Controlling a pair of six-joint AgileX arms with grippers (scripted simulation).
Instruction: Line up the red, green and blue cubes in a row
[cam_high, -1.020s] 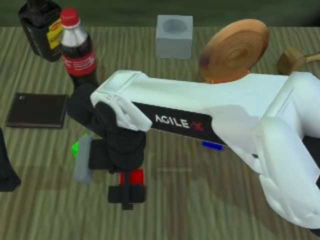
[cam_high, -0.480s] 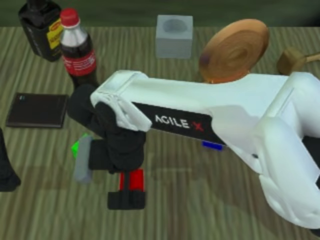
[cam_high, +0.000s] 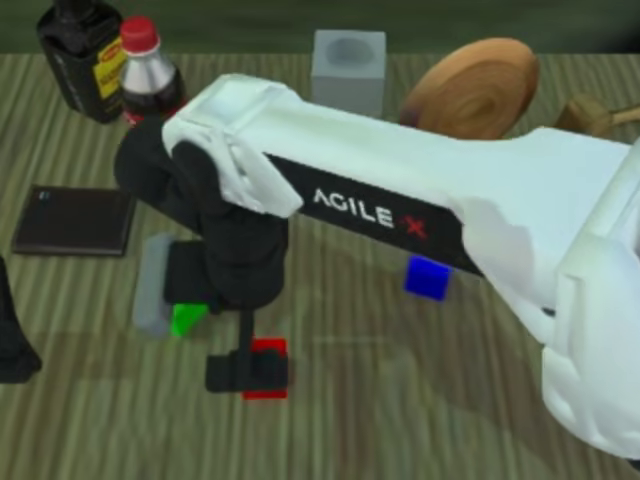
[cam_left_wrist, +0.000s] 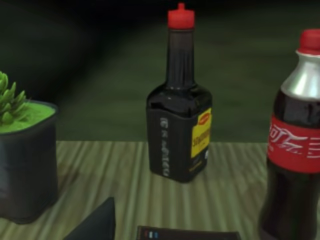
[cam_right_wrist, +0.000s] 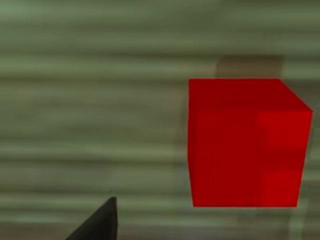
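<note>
The red cube (cam_high: 266, 368) is being released by the spread right gripper (cam_high: 247, 372); green cube (cam_high: 185, 318) and blue cube (cam_high: 427, 277) are not yet being aligned.

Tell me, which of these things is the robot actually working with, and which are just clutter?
In use: red cube, green cube, blue cube, right tool.
Clutter: cola bottle, sauce bottle, plant pot, grey block, wooden disc, black pad.
</note>
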